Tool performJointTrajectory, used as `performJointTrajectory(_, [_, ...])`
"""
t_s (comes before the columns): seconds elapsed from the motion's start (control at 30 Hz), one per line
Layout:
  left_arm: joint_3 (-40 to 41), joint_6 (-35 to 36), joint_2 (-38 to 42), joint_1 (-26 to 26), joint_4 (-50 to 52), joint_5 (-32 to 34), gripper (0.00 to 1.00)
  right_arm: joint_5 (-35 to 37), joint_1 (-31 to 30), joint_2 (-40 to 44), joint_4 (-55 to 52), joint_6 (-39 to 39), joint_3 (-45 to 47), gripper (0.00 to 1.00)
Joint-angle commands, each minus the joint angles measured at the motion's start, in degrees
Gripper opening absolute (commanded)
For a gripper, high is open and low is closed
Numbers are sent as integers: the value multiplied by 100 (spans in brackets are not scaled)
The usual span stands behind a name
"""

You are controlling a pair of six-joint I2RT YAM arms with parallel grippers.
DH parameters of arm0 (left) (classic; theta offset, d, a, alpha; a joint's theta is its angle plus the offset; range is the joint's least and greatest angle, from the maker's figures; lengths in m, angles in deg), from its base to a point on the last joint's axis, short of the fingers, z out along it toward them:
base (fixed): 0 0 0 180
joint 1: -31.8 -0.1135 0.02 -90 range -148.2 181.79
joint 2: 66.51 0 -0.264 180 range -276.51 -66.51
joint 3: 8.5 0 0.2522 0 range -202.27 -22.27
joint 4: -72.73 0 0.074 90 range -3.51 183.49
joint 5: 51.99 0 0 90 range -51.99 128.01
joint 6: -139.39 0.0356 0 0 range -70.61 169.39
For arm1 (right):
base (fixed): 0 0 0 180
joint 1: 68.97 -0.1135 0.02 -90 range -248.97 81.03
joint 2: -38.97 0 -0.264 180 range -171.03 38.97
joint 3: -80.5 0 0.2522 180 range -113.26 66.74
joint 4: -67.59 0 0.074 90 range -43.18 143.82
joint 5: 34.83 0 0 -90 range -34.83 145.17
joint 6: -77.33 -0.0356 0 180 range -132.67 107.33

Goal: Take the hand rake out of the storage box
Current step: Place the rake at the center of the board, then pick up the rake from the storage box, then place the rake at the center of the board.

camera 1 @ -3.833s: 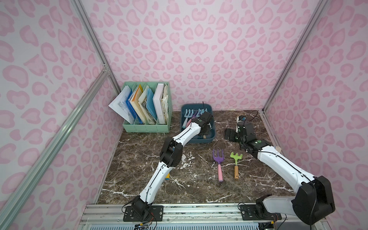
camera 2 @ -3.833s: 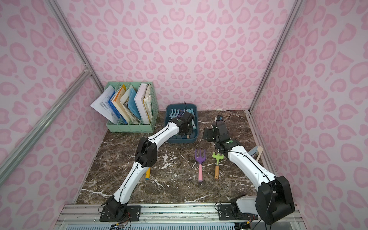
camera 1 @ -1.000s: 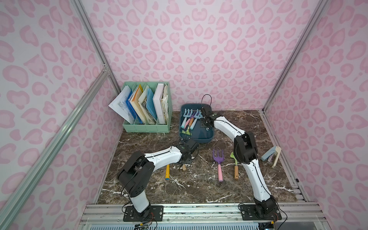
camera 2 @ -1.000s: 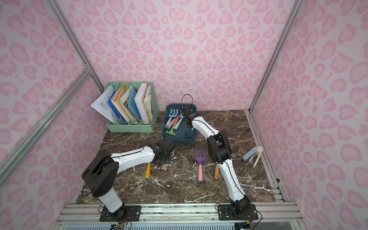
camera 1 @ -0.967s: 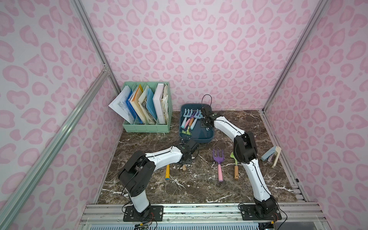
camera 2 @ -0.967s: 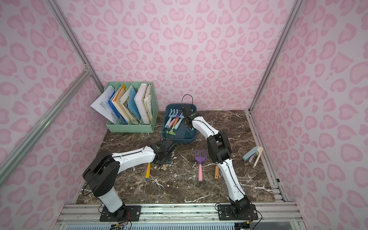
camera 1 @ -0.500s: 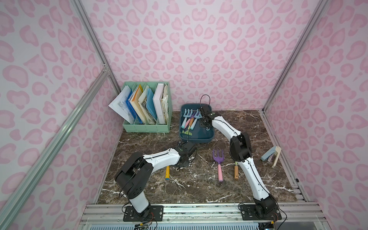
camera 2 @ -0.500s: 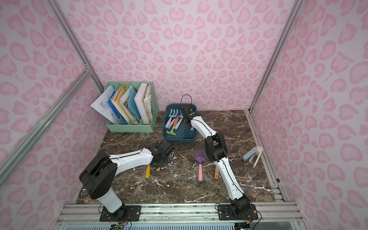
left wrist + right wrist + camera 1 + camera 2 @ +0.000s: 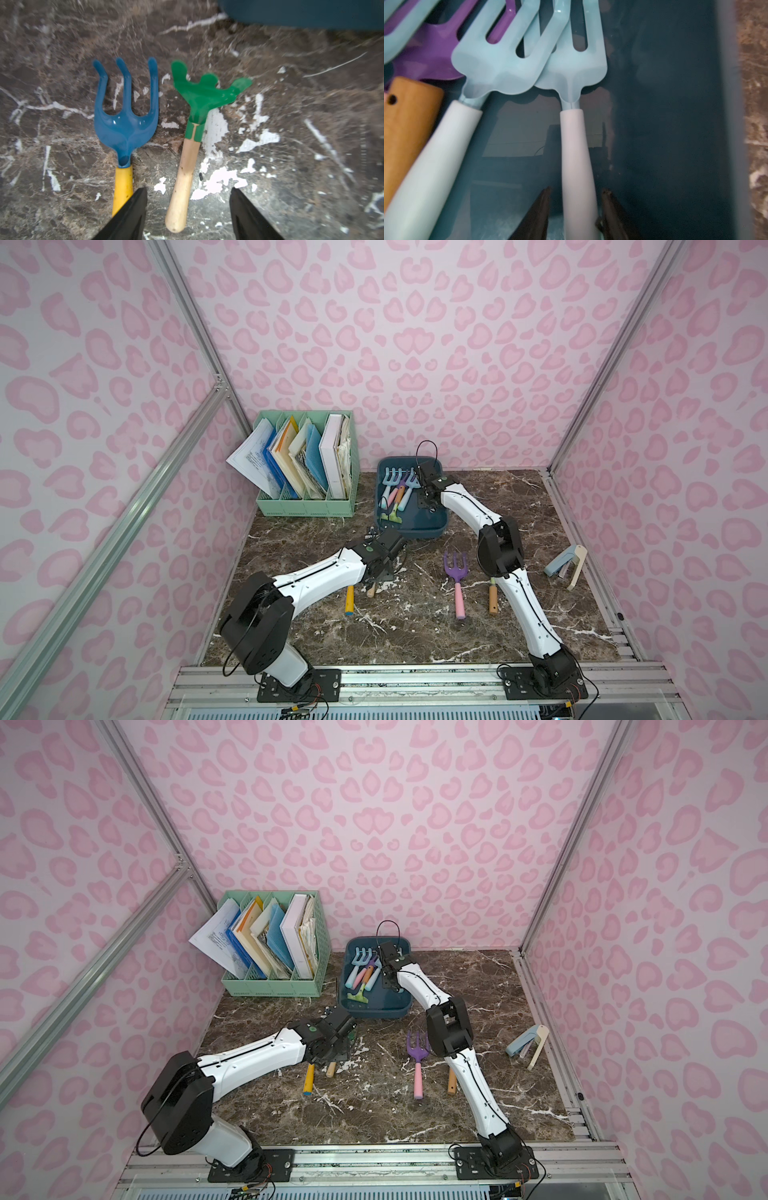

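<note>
Fingers (image 9: 537, 216) of the right gripper (image 9: 576, 189) are set astride the hand rake's (image 9: 577, 149) handle for lifting, grip unconfirmed; left fingers (image 9: 128, 216) are parted.

On my marble tabletop (image 9: 415, 635): file rack (image 9: 307, 506), storage box (image 9: 419, 529), stapler (image 9: 567, 566), purple rake (image 9: 456, 572), blue rake (image 9: 124, 116), green rake (image 9: 199, 99), a wooden handle (image 9: 493, 601).
</note>
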Motion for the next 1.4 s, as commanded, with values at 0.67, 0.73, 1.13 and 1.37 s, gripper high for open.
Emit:
performJointTrajectory(0.67, [-176, 165, 1302, -453, 337, 782, 78, -555, -151, 1716, 399, -195, 1222, 0])
performJointTrajectory(0.73, [-172, 166, 1288, -481, 340, 795, 78, -567, -171, 2081, 577, -215, 1670, 0])
performJointTrajectory(1.13, [-106, 158, 1278, -585, 318, 770, 78, -590, -933, 5421, 2263, -848, 5642, 0])
performJointTrajectory(1.37, [-80, 168, 1233, -628, 284, 723, 78, 477, -3074, 7500, 2749, -2234, 8404, 0])
